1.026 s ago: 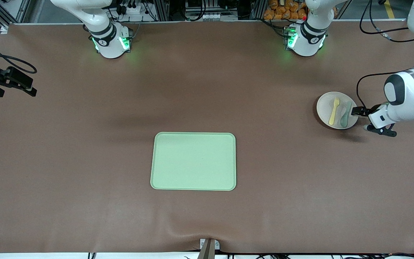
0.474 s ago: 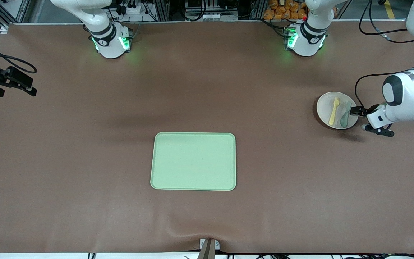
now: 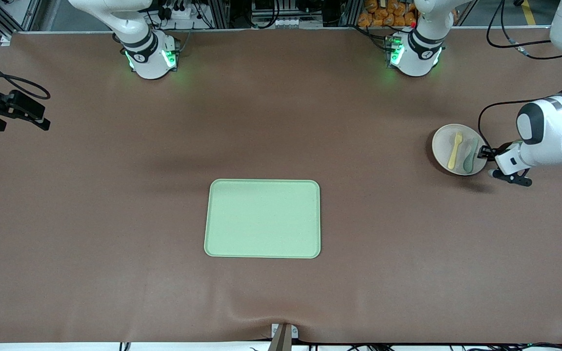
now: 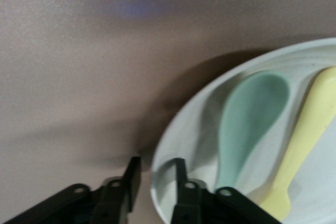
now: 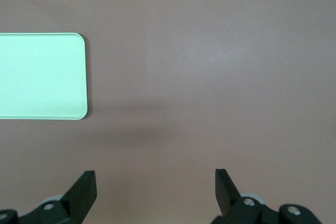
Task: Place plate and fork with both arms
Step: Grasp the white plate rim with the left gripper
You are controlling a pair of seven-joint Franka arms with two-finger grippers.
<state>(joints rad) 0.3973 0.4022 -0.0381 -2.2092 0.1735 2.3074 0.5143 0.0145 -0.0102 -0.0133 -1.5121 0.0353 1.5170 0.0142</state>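
Note:
The off-white plate (image 3: pixel 442 146) lies toward the left arm's end of the table, its edge away from the gripper a little raised over a dark shadow. On it lie the pale yellow fork (image 3: pixel 454 151) and a grey-green spoon (image 3: pixel 469 156). My left gripper (image 3: pixel 483 152) is closing on the plate's rim, one finger inside and one outside. The left wrist view shows the gripper (image 4: pixel 156 169), the plate (image 4: pixel 194 145), the spoon (image 4: pixel 247 124) and the fork (image 4: pixel 304 145). My right gripper (image 3: pixel 42 122) waits open and empty above the table's right-arm end; it also shows in the right wrist view (image 5: pixel 155 182).
A light green rectangular tray (image 3: pixel 262 218) lies mid-table, nearer the front camera than the plate; its corner shows in the right wrist view (image 5: pixel 42 77). Brown mat covers the table. A cable loops from the left arm just over the plate's end of the table.
The left gripper has closed in on the plate's rim. The plate has shifted slightly toward the left arm, with a shadow under its raised edge. The right arm has not moved.

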